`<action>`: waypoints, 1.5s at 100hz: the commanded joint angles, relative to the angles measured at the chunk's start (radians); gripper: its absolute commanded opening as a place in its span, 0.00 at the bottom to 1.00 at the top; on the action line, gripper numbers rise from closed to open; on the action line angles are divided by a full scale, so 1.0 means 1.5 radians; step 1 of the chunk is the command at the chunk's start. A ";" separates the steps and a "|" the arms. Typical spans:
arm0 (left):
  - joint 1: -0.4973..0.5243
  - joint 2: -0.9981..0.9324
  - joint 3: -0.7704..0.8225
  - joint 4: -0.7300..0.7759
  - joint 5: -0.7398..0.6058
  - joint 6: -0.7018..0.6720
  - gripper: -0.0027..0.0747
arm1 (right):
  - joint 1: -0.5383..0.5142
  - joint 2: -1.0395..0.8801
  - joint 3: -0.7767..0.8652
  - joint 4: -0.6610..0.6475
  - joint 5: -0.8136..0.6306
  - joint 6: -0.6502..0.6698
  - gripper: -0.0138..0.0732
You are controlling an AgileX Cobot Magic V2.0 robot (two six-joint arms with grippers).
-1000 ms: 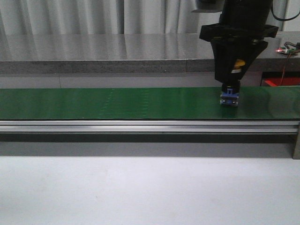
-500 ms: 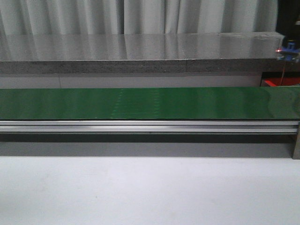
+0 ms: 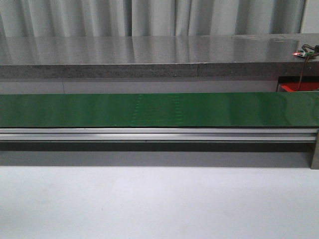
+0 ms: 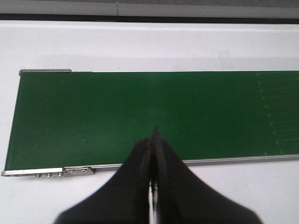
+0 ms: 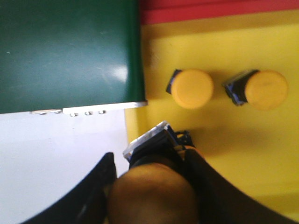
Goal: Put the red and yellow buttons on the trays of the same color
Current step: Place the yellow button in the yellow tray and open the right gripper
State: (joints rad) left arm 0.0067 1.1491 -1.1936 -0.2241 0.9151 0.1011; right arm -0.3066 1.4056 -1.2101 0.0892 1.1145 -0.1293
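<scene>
Yellow button (image 5: 152, 184) sits between our right gripper's (image 5: 152, 186) fingers, its rounded cap toward the camera and its blocky clear-and-black base pointing out over the yellow tray (image 5: 219, 140).

Going left to right: our left gripper (image 4: 153, 154) hangs above the near edge of the green conveyor belt (image 4: 140, 107) with its fingers pressed together and nothing between them, and the stretch of belt below it is bare. In the front view the belt (image 3: 159, 109) is bare too, and neither arm shows there. Past the belt's right end lies the yellow tray, where three more yellow buttons (image 5: 190, 88) (image 5: 264, 89) rest – apart from each other – with a strip of the red tray (image 5: 210, 9) beyond.

We judge the button to be light, rigid plastic. The smooth domed cap looks slippery, so the squared base is the surer place to pinch. It should tolerate a short drop onto the tray, though the round cap may let it roll.
</scene>
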 commanded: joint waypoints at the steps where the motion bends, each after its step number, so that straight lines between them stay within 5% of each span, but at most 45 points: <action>1: -0.005 -0.016 -0.016 -0.011 -0.036 -0.002 0.01 | -0.035 -0.041 0.021 -0.002 -0.042 0.003 0.22; 50: -0.005 -0.016 -0.016 -0.011 -0.035 -0.002 0.01 | -0.185 -0.055 0.123 -0.006 -0.153 0.086 0.22; 138: -0.005 -0.016 -0.016 -0.012 -0.022 -0.002 0.01 | -0.192 0.073 0.190 -0.019 -0.274 0.095 0.22; 150: -0.005 -0.016 -0.016 -0.012 -0.022 -0.002 0.01 | -0.192 0.082 0.190 -0.021 -0.280 0.095 0.31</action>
State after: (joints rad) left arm 0.0067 1.1491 -1.1936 -0.2241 0.9303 0.1011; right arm -0.5890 1.5505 -0.9049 0.0709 0.7261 0.0117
